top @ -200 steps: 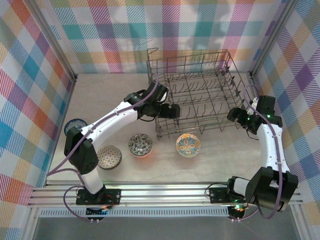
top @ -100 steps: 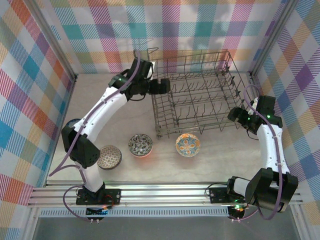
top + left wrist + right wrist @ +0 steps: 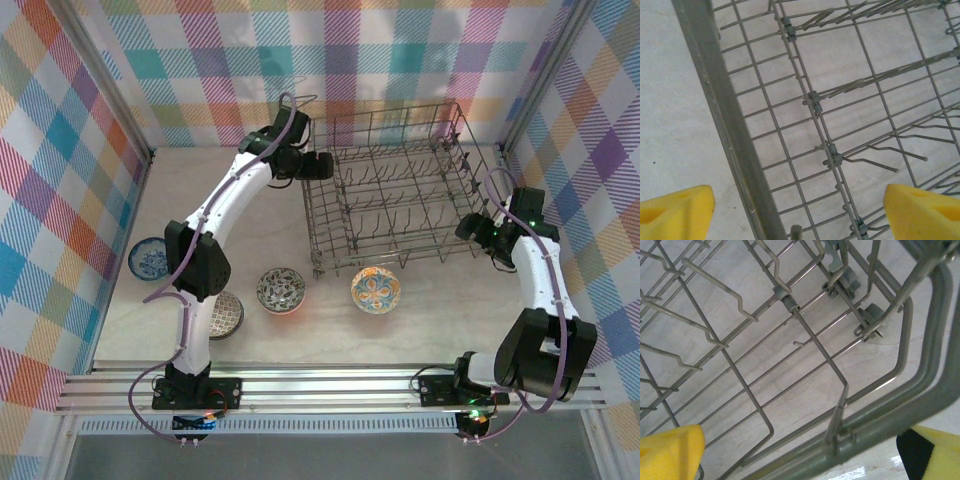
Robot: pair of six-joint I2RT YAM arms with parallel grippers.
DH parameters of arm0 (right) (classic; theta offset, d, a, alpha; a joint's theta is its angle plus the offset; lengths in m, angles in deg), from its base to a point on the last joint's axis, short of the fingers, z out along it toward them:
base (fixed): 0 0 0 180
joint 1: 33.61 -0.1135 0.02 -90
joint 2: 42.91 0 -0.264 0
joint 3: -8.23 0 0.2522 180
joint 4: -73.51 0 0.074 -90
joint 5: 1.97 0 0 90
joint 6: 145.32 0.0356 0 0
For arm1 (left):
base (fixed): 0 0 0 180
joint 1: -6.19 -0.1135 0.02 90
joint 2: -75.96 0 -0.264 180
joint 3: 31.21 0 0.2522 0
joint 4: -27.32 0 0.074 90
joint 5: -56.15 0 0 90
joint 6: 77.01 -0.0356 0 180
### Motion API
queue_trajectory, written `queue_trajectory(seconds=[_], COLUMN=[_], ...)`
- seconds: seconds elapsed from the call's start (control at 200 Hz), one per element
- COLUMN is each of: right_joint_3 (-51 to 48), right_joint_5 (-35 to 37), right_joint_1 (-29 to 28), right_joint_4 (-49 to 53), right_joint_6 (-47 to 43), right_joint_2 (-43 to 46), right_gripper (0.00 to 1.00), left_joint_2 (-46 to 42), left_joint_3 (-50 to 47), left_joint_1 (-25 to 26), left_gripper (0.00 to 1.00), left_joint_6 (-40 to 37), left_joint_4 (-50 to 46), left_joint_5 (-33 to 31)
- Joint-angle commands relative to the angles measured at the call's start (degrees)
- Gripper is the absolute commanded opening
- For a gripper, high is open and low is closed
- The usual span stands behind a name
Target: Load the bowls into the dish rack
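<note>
Table (image 3: 450,315) up front carries all four loose: a blue bowl (image 3: 150,258) at the left, a grey bowl (image 3: 226,316) tucked partly under the left arm, then a dark bowl (image 3: 281,290) and an orange bowl (image 3: 375,289) just before the rack (image 3: 390,190), which holds none. The right gripper (image 3: 468,230) spreads wide over the rack's right rim. Farther back, the left gripper (image 3: 318,167) straddles the left rim, equally wide, clamping nothing. Both probably flank the rack to square it before any pick.

Grey wire dish rack (image 3: 880,415), upright tines, thick rim tube at lower right, pale marbled tabletop (image 3: 875,365) beneath, right gripper (image 3: 799,452), yellow fingertips (image 3: 670,450) spread wide.
</note>
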Motion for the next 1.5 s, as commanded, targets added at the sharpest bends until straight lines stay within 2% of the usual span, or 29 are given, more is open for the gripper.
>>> queue_trajectory(seconds=[0.0, 0.2, 0.5, 0.81, 0.975, 1.13, 1.26, 1.495], right_joint_3=[2.08, 4.30, 7.62, 11.13, 13.44, 14.24, 12.37, 13.09], right_joint_5=[1.36, 1.03, -0.56, -3.11, -4.89, -1.19, -0.29, -7.17], right_joint_1=[-0.26, 0.79, 1.69, 2.44, 2.52, 2.82, 3.60, 3.61], right_joint_4=[-3.10, -3.98, -5.00, -5.11, -2.33, 4.40, 6.76, 14.22], right_joint_6=[0.31, -0.36, 0.97, 1.41, 0.34, -1.20, -1.23, -2.10], right_joint_2=[-1.22, -5.47, -8.03, -10.69, -11.54, -8.58, -3.71, -1.82], right_gripper=[1.00, 0.99, 1.00, 0.99, 0.99, 0.99, 0.99, 0.99], left_joint_2=[-0.44, -4.49, -12.41, -16.01, -17.38, -19.05, -19.39, -15.21], left_joint_3=[1.09, -8.43, -22.34, -28.39, -30.46, -30.94, -28.72, -21.14], left_joint_1=[-0.51, -0.51, -0.51, 1.80, 2.99, 3.18, 3.01, 0.51], left_gripper=[0.84, 0.74, 0.61, 0.55, 0.58, 0.67, 0.75, 0.82], left_joint_6=[-1.72, -1.26, 2.55, 5.74, 8.39, 10.48, 8.85, 4.75], left_joint_4=[-1.11, 2.09, 8.68, 11.21, 12.94, 14.08, 12.64, 9.17], left_joint_5=[4.83, 11.68, 15.14, 16.42, 14.29, 11.75, 9.13, 10.12])
